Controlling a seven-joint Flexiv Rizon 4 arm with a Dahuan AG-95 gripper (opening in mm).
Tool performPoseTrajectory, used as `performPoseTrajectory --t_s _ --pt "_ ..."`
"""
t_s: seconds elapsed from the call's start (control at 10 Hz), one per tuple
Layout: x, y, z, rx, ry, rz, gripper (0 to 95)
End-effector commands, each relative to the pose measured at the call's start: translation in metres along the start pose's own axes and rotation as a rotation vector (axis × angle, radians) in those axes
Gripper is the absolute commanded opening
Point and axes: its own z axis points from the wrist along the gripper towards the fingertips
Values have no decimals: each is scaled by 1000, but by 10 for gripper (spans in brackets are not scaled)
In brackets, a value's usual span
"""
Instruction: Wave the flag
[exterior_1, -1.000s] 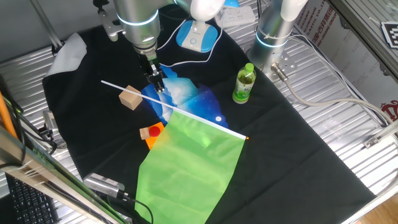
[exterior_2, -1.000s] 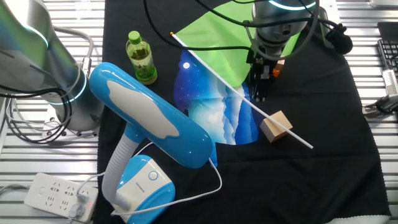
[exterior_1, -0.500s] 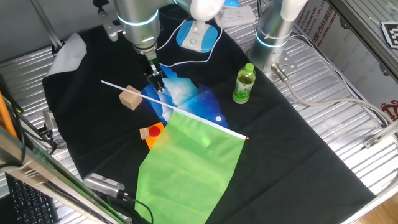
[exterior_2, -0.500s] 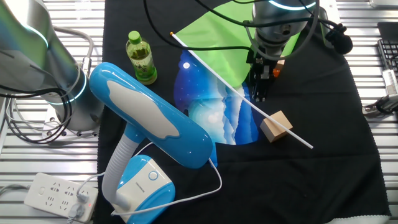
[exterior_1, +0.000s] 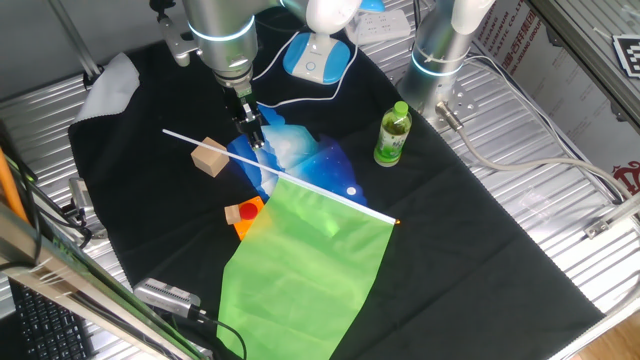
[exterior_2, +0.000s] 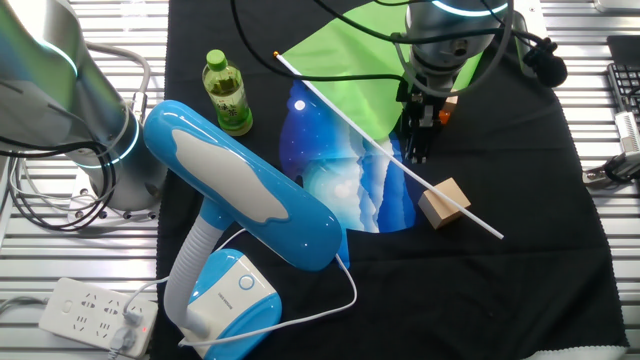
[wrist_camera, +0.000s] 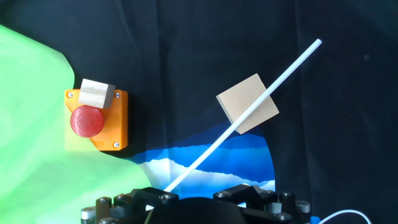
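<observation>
The flag lies flat on the black cloth: a bright green sheet on a long white stick. It also shows in the other fixed view and at the left of the hand view. The stick runs over a wooden block and across a blue and white cloth. My gripper points straight down at the stick's middle, its narrow fingers wide open above the stick. The fingertips are hidden in the hand view.
An orange box with a red button sits beside the flag sheet. A green bottle stands to the right. A blue desk lamp, a power strip and a second arm's base stand around the black cloth.
</observation>
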Motion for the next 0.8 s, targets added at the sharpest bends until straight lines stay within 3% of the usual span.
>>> performPoseTrajectory --t_s 0.1,0.2,0.8 --pt "1 0 0 2 -116 -29 0" --pt "1 0 0 -24 -112 -19 0" --pt "1 0 0 -25 -108 -13 0"
